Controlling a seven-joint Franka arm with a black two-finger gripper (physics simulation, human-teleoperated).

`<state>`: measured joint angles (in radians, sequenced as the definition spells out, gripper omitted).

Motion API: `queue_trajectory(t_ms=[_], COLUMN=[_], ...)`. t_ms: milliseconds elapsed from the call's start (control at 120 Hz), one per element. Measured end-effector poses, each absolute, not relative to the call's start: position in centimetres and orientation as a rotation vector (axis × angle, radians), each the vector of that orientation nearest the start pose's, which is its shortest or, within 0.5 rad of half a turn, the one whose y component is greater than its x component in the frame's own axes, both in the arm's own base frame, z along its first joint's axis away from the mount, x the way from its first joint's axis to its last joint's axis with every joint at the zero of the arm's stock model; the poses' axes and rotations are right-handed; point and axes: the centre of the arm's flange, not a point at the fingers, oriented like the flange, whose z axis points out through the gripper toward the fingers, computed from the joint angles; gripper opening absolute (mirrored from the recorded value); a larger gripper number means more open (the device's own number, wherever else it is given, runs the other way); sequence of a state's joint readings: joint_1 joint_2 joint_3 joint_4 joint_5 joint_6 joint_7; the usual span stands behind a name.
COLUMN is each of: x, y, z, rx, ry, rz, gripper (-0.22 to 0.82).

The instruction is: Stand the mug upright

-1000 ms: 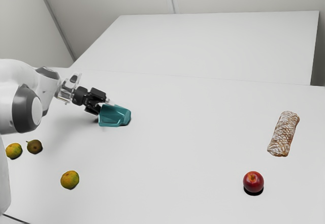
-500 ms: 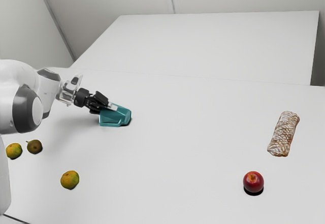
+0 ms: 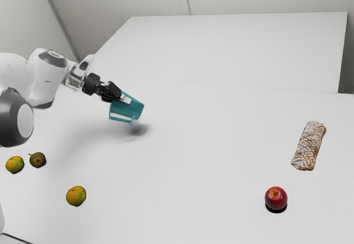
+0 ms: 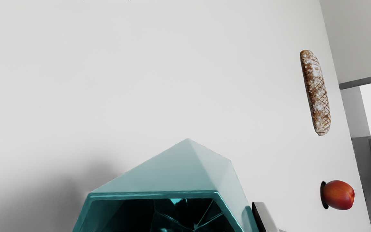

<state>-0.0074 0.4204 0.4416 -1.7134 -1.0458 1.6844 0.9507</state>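
In the exterior view my gripper [image 3: 123,97] is shut on the teal mug [image 3: 127,110], holding it tilted above the table, with its shadow below. From the wrist view, the mug [image 4: 159,175] has its open mouth turned toward my hand. There the gripper [image 4: 185,225] has one fingertip against the mug's outer side; the other is hidden.
On the table [image 3: 193,144], a bread loaf [image 3: 309,146] and a red apple [image 3: 276,198] lie toward the exterior view's right. A yellow-green fruit [image 3: 76,196], another [image 3: 15,164] and a brown-green fruit [image 3: 37,160] are nearer the arm.
My gripper has closed on the mug and raised it off the table, tilting it so its far end points down more. The fruits and bread have stayed put.
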Motion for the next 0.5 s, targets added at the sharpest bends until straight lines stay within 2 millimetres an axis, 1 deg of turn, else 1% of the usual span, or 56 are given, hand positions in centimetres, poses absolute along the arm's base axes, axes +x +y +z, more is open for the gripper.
queue_trajectory(t_ms=[75, 158, 208, 292, 392, 500], x=[61.7, 61.8, 61.5, 61.2, 60.7, 60.4], y=[13.4, 10.0, 8.2, 6.2, 4.5, 2.8], z=[38.9, 40.2, 40.1, 39.8, 38.6, 38.7], rx=[2.345, 2.455, 2.523, 2.633, 2.744, 2.844], ry=[-0.306, -0.444, -0.518, -0.636, -0.752, -0.882], rz=[0.282, 0.235, 0.196, 0.149, 0.107, 0.101], gripper=[-0.17, -0.17, -0.17, -0.17, -0.17, -0.17])
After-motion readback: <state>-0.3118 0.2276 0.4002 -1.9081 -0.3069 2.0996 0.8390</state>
